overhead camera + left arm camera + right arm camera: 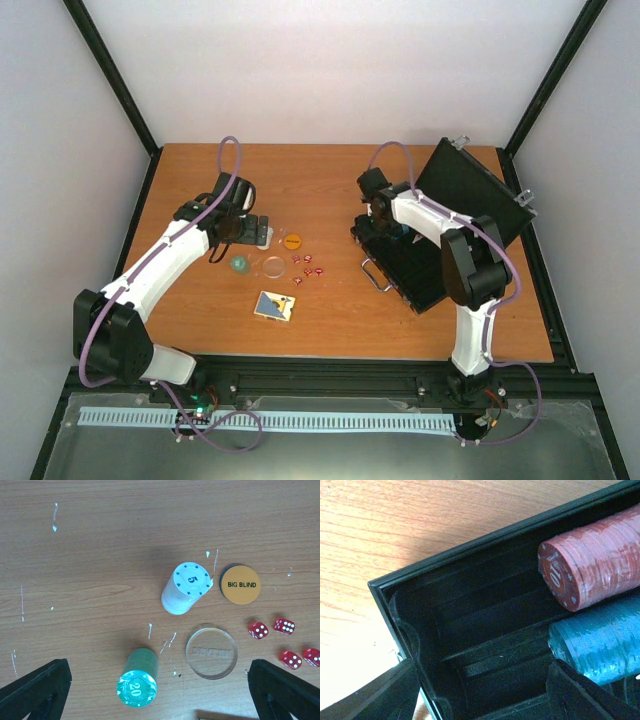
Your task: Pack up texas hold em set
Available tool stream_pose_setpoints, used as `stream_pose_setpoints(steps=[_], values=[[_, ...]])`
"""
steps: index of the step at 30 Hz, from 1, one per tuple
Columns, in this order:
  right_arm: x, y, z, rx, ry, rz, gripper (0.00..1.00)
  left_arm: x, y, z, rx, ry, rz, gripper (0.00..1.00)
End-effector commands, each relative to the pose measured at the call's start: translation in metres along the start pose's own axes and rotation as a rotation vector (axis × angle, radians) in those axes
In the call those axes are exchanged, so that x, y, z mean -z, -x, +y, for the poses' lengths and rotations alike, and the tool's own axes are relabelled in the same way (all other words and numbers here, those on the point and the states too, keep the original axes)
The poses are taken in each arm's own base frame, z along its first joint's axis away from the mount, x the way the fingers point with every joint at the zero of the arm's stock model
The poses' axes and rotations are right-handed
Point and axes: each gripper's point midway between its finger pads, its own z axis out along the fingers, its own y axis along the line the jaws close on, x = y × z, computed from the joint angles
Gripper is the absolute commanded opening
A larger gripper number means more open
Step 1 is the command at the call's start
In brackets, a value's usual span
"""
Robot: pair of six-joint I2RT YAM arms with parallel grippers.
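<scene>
Left gripper (158, 664): jaws flung wide, nothing in them, hovering right over the loose pieces on the table (100, 540).
Right gripper (480, 690): jaws apart and empty, poised at a corner of the case (425, 285), over a bare groove of the tray.
Key relation: the teal chip stack (137, 677) stands upright between the left jaws, a touch toward the left finger. Its long axis points up at the camera, so I'd call it the easiest pick.
Next in line: the white chip stack (185, 587) stands farther ahead, leaning a little, with the BIG BLIND disc (240, 584) just beside it.
Nearer arm: the left, clearly. The right is well apart at the case, which lies to the right of all the loose pieces.
Case: open, lid up toward the back right, tray facing up.
Already in the tray: one red chip stack (592, 565) and one blue chip stack (600, 645), both on their sides in neighbouring grooves.
Loose stacks: two, one teal and one white.
Discs: two, the orange BIG BLIND and one clear disc (211, 651), lying flat.
Red dice (258, 630): four in the wrist view, one cut by the edge; five in all in the top view.
Card deck (275, 305): one, nearest the arm bases.
</scene>
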Motion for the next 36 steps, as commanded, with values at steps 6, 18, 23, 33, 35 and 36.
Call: stream_pose_setpoints(steps=[6,18,23,33,35,36], values=[[0.026,-0.009,0.046,0.091,0.201,-0.015,0.69,0.004,0.005,-0.001,0.002,0.0,-0.025,1.0],[0.003,-0.029,0.057,0.089,0.203,0.1,0.69,0.006,0.005,-0.001,-0.003,-0.005,-0.026,1.0],[0.001,-0.018,0.063,0.1,0.193,0.087,0.69,0.005,0.003,0.0,-0.006,-0.001,-0.026,1.0],[-0.003,-0.012,0.086,0.139,0.254,0.095,0.69,0.005,0.002,0.003,-0.004,0.013,-0.03,1.0],[-0.003,-0.007,0.096,0.148,0.288,0.093,0.68,0.004,0.002,0.002,-0.003,0.01,-0.03,1.0],[-0.004,-0.003,0.099,0.151,0.297,0.09,0.68,0.004,0.002,0.002,-0.003,0.008,-0.029,1.0]])
